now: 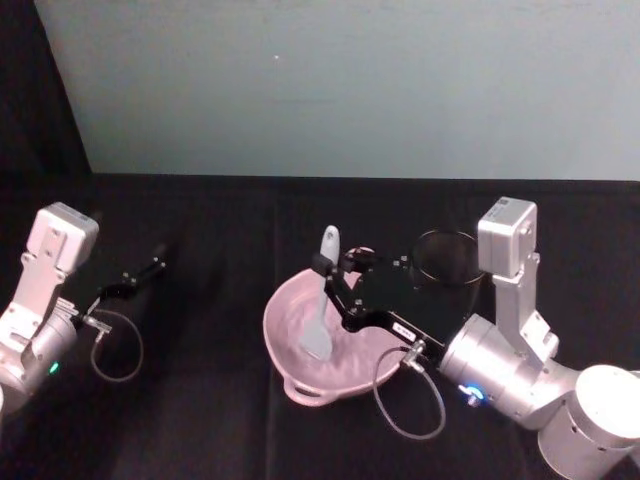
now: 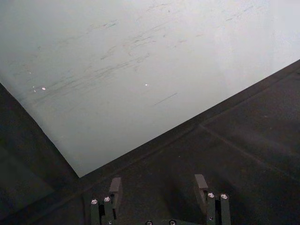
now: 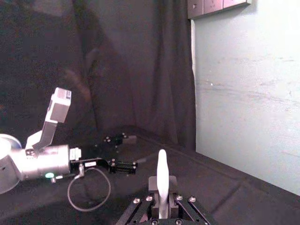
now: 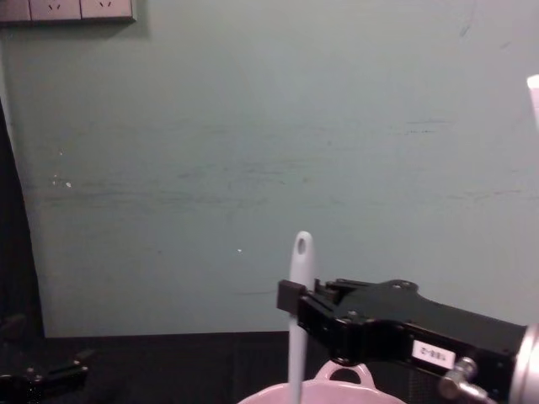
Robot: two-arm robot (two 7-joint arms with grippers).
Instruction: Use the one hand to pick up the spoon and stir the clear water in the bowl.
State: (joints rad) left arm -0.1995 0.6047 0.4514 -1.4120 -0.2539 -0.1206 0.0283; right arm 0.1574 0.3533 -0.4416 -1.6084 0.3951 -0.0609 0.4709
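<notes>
Starting nearest, at the front of the black-clothed table (image 1: 200,430): a pale pink glossy round bowl (image 1: 278,325), small loop handle on the near rim, sitting a little right of centre. Coming in over it from the right on a thick silver-grey cylindrical wrist, the black boxy right gripper (image 1: 322,266), white number label on its flank. Clamped shut on the long slim white plastic spoon (image 1: 320,312), and a firm pinch too, gripping high on the handle, just under the oval hole at the end. Spoon held near upright, leaning only slightly, flat pale spatula-like head down inside the bowl, around its middle. No telling whether touching the bottom. Moving back: just behind the gripper's body, a black wire-mesh cup (image 1: 447,258), upright, close by the bowl's far right side. Over on the left, well apart from the bowl, the left gripper (image 2: 158,180) parked low above the cloth, fingers spread wide, nothing between them. Farthest off, a pale blue-green wall (image 1: 350,90) rising from the table's back edge, black curtain (image 1: 35,100) at its left.
</notes>
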